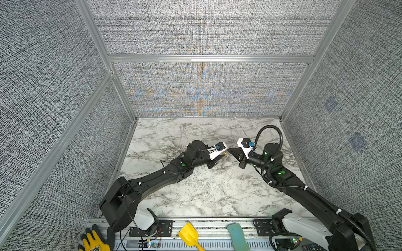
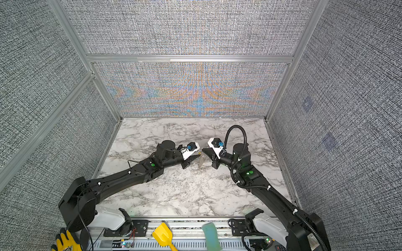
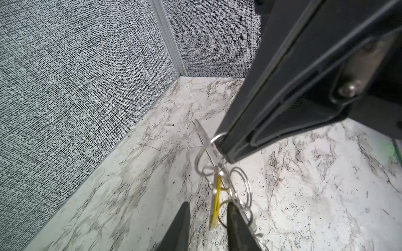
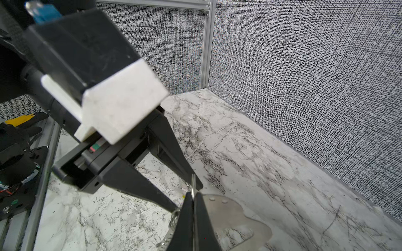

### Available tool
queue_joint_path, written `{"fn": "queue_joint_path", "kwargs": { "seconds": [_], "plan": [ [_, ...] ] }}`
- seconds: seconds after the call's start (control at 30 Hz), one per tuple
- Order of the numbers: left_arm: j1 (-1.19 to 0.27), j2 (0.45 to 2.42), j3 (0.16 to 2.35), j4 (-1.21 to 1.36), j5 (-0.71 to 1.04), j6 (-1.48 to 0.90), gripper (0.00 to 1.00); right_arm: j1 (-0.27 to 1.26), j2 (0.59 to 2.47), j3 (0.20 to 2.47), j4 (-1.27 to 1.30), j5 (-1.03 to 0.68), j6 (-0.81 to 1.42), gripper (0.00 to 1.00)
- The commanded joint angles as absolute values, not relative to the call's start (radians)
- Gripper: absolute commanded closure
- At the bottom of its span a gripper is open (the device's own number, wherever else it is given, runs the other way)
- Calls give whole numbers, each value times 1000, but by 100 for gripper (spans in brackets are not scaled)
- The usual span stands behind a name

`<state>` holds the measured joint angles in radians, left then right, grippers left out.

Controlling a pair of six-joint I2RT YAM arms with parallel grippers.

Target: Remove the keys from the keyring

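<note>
Surface (image 1: 195,195): white marble with grey veins, inside grey fabric walls; both my arms meet above its middle.
Right gripper (image 4: 193,195): my fingers (image 4: 206,219) are clenched on the flat metal plate of the keyring, holding it clear of the surface.
Left gripper (image 3: 207,219): my fingers (image 3: 180,226) stand apart on either side of the yellow tag; I cannot tell whether they touch it yet.
Keyring (image 4: 230,213): flat grey metal plate, seen edge-on in the left wrist view, with small holes near its rim and a large cut-out; it hangs between my 2 grippers in both top views.
Wire rings (image 3: 241,187): several silver loops tangled below the plate, linking the tag and key to it.
Keys (image 3: 216,202): I see 1 yellow tag hanging upright between my left fingers; the second key I cannot make out.
Step in hand: I judge I am lining up to take the first key, still on its ring.
Next move: likely close my left fingers on the tag, then work it along the wire loop while my right hand holds firm.
</note>
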<state>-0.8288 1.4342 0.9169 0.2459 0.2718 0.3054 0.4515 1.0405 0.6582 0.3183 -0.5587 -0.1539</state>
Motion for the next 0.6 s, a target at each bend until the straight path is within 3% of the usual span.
{"fn": "queue_joint_path", "kwargs": {
  "seconds": [0.0,0.3,0.57],
  "plan": [
    [-828,1423,913,298,270,298,68,453,1037,650,361,-568,-145,100],
    [-828,1381,879,303,192,285,64,451,1032,647,361,-567,-149,100],
    [-828,1415,898,332,257,264,64,451,1038,649,377,-569,-139,100]
  ]
}}
